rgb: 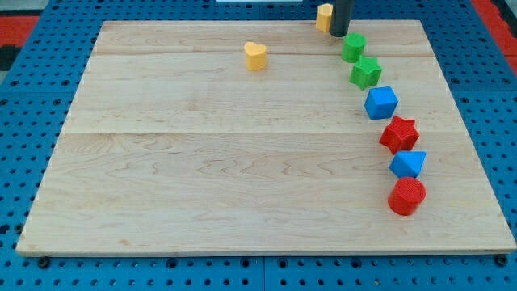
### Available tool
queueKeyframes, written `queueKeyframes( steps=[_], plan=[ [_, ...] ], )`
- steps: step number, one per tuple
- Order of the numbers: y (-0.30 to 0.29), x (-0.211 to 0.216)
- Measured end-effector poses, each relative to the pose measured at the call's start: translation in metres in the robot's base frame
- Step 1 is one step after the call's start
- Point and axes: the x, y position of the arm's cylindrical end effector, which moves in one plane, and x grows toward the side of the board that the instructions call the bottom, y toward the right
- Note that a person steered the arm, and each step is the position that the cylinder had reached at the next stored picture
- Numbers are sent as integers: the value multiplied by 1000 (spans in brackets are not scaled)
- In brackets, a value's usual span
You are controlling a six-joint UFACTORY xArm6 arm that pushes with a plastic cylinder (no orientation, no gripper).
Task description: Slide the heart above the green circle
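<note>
The yellow heart (255, 56) lies on the wooden board (202, 162) near the view's top, left of centre-right. The green circle (353, 48) sits to its right, at the head of a curved row of blocks. My tip (338, 35) is just up and left of the green circle, close to it, and far to the right of the heart. A second yellow block (323, 16), its shape unclear, sits at the board's top edge just left of the rod.
Below the green circle the row curves down the view's right side: a green star (366, 73), a blue cube (381, 103), a red star (399, 134), a blue triangular block (408, 164) and a red circle (406, 196). A blue pegboard surrounds the board.
</note>
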Motion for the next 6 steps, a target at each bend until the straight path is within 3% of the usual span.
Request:
queueKeyframes(
  steps=[3, 4, 5, 6],
  plan=[
    [-22, 32],
    [-32, 72],
    [-64, 107],
    [-131, 93]
  ],
)
